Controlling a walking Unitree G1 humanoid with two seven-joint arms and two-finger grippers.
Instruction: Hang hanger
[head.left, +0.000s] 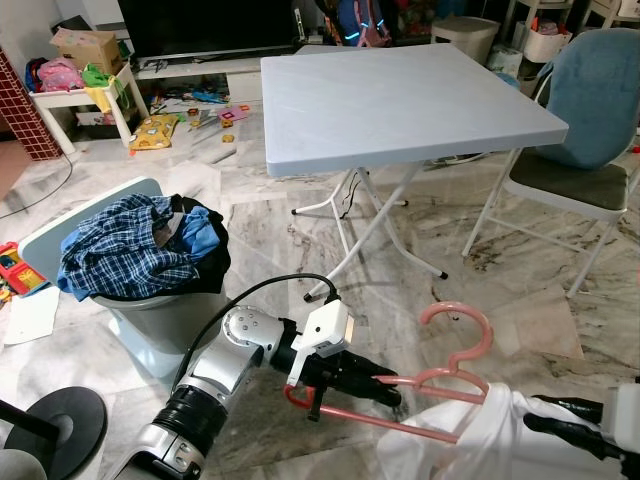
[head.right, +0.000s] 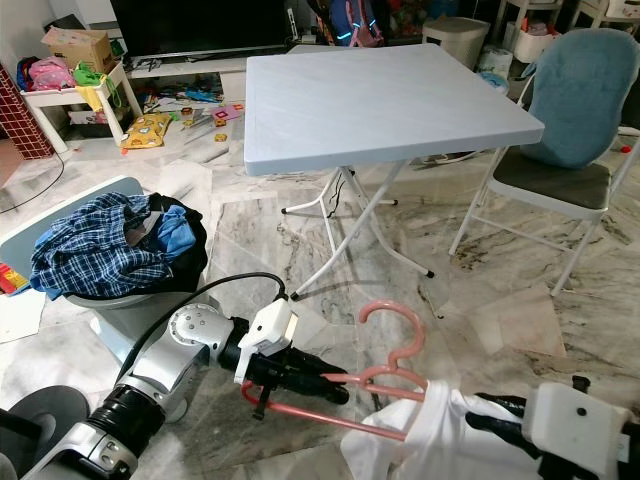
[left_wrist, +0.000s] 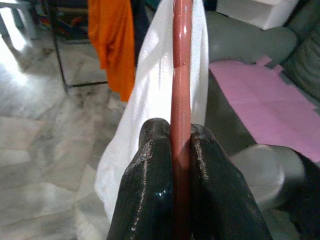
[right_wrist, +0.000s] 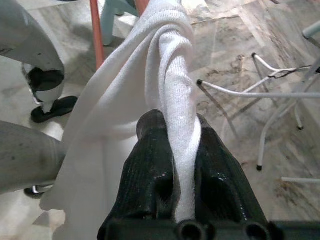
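Pink hanger (head.left: 440, 375) carrying a white shirt (head.left: 470, 435), held low at 6 o'clock.
Left gripper (head.left: 385, 378) jaws clamp the hanger's bar; right gripper (right_wrist: 182, 150) jaws pinch bunched shirt, likely steadying it.

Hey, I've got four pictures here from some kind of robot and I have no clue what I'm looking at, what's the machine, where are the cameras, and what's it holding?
This is a walking humanoid robot with two silver arms, each ending in a gripper of two black fingers. The two wide pictures come from cameras on its head, looking down at a marble floor. The other two come from cameras on its wrists, looking along the fingers.

The left gripper is shut on a pink hanger. The right gripper is shut on a white garment draped over that hanger.

Ahead stands a folding table with a chair beside it. To the robot's left is a laundry basket heaped with clothes.
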